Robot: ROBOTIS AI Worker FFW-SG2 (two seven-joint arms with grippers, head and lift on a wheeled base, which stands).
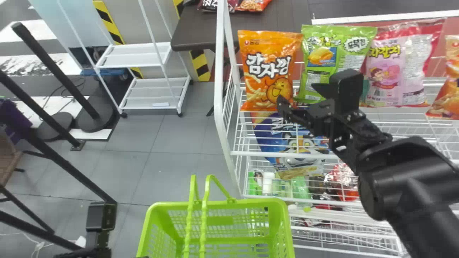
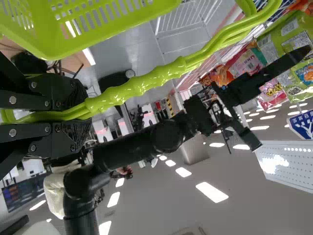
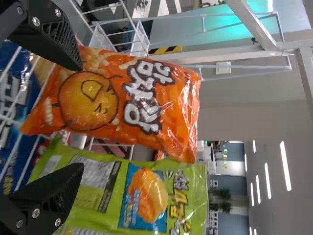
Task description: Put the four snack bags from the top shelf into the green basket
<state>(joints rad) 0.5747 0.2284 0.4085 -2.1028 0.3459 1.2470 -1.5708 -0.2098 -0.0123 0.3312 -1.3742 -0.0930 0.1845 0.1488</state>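
- Right gripper (image 1: 297, 96): fingers wide apart, empty, before the lower parts of the orange bag (image 1: 267, 71) and green bag (image 1: 322, 62).
- Pink bag (image 1: 396, 71) and fourth bag (image 1: 451, 80): farther right on the top shelf (image 1: 279, 154).
- Left gripper (image 1: 102, 233): closed on the handle (image 2: 142, 84) of the basket (image 1: 172, 205), left of and below the bags.

Pretty bright in here, lit by rows of white ceiling lights (image 2: 212, 192). Glare streaks the crinkly orange bag (image 3: 181, 112), and there's a totally blown-out hot spot on the perforated white panel (image 2: 298, 171).
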